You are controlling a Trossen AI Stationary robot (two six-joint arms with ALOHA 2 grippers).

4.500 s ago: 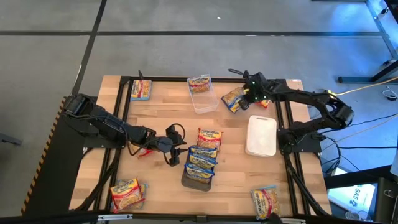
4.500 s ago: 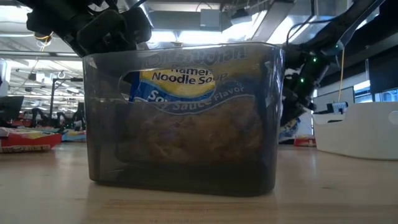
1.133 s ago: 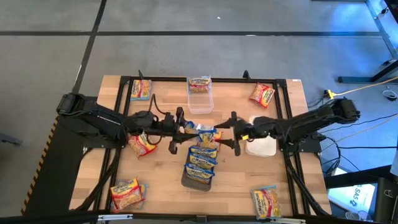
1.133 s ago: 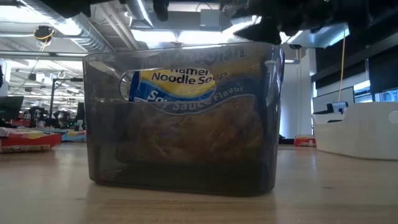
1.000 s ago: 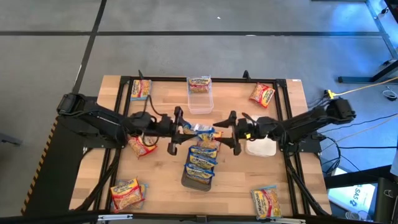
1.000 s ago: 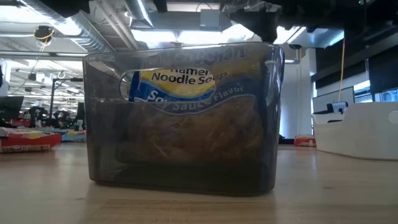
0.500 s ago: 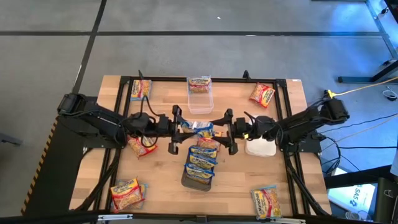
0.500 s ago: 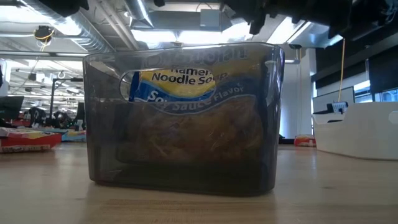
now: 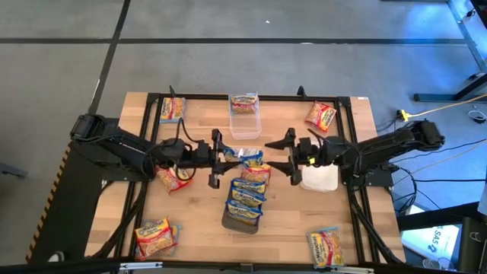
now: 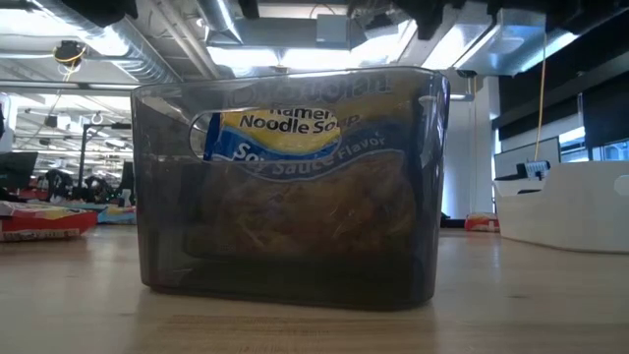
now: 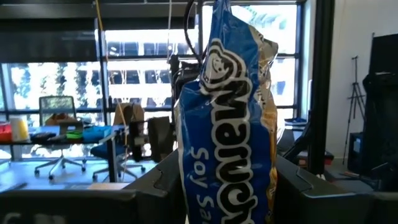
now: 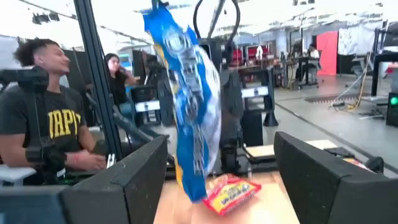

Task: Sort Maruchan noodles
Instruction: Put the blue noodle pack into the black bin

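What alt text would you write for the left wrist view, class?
A blue Maruchan soy sauce packet stands upright, held between the left gripper's dark fingers. Beyond it lies a dim room with bright windows.

Right gripper [image 12: 214, 177]: the two dark fingers [image 12: 127, 180] stand wide apart w/ free space between, touching nothing. Ahead of them a blue crinkly plastic noodle packet [image 12: 189, 106] hangs upright, edge-on, pinched around its middle by the other arm's dark gripper; its low end is between the fingers but apart from both. Under it, on the light wooden table [image 12: 261, 205], lies a red-yellow flat noodle packet [image 12: 231, 193]. Behind: black frame post [image 12: 99, 81], a seated person in a dark T-shirt [image 12: 46, 124], a second person [image 12: 118, 71] farther back.
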